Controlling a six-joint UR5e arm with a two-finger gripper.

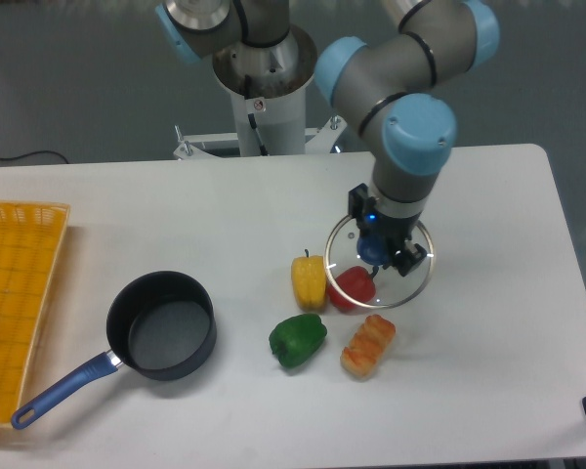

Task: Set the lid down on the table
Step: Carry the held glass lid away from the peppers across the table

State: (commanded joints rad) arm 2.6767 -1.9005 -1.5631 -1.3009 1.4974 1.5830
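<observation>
White matte bench [488, 322] under grey backdrop | round clear glass lid with silver rim [410, 293] tilted beside red pepper [353, 287] | pincer [376, 252] clamped on blue knob | likely rigid, slippery, breakable; knob is best hold.

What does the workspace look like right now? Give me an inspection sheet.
Surface: white table, matte, bare toward the right.
Job's things: glass lid at the gripper, overlapping the red item; it is held clear of the table.
Clutter: black saucepan, open and empty; yellow pepper; red item; green pepper; orange food piece; yellow basket at the left edge.
Grippers: gripper on the lid's blue knob, apparently closed.
Cables: dark cable behind the table, left.
Surroundings: grey floor, robot base.
</observation>
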